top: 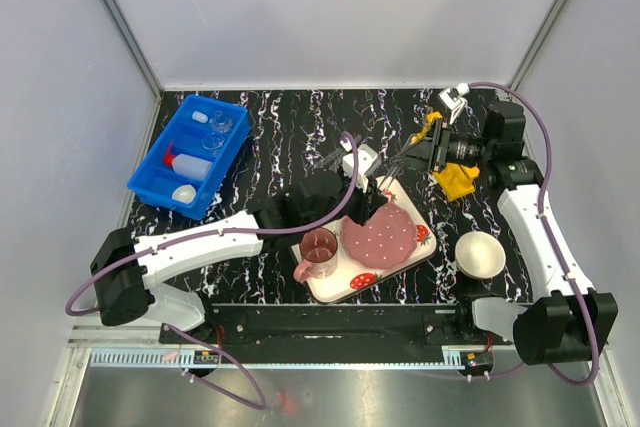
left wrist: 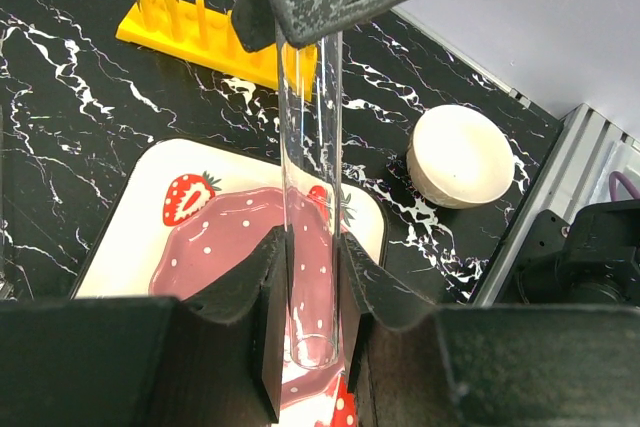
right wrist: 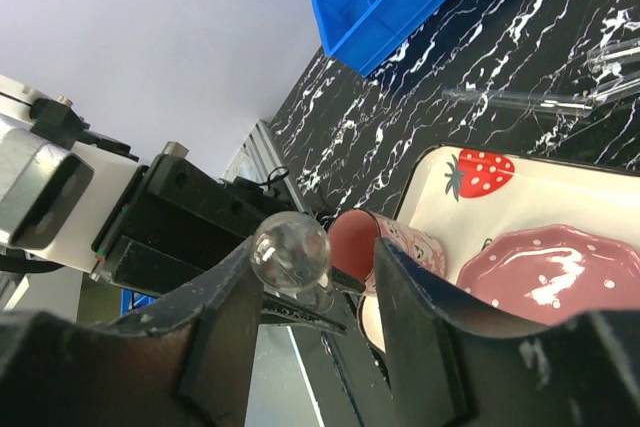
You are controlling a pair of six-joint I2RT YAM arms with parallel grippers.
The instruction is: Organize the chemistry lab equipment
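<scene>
My left gripper (left wrist: 312, 247) is shut on a clear glass tube (left wrist: 310, 167) and holds it above the pink plate (left wrist: 230, 237) of the strawberry tray (top: 330, 287). The tube's far end reaches my right gripper (right wrist: 318, 247). There its rounded end (right wrist: 290, 250) rests against one finger, with a gap to the other. The jaws stand wider than the tube. The yellow holed rack (top: 457, 182) stands behind the right gripper (top: 418, 144). Three more tubes (right wrist: 520, 99) lie on the table. The squeeze bottle (top: 190, 165), beaker (top: 221, 125) and white dome (top: 184, 192) sit in the blue bin.
The blue bin (top: 150, 182) stands at the far left. A pink cup (top: 318, 247) stands on the strawberry tray. The larger white bowl (top: 480, 254) sits right of the tray and also shows in the left wrist view (left wrist: 462, 155). The enclosure walls stand close around.
</scene>
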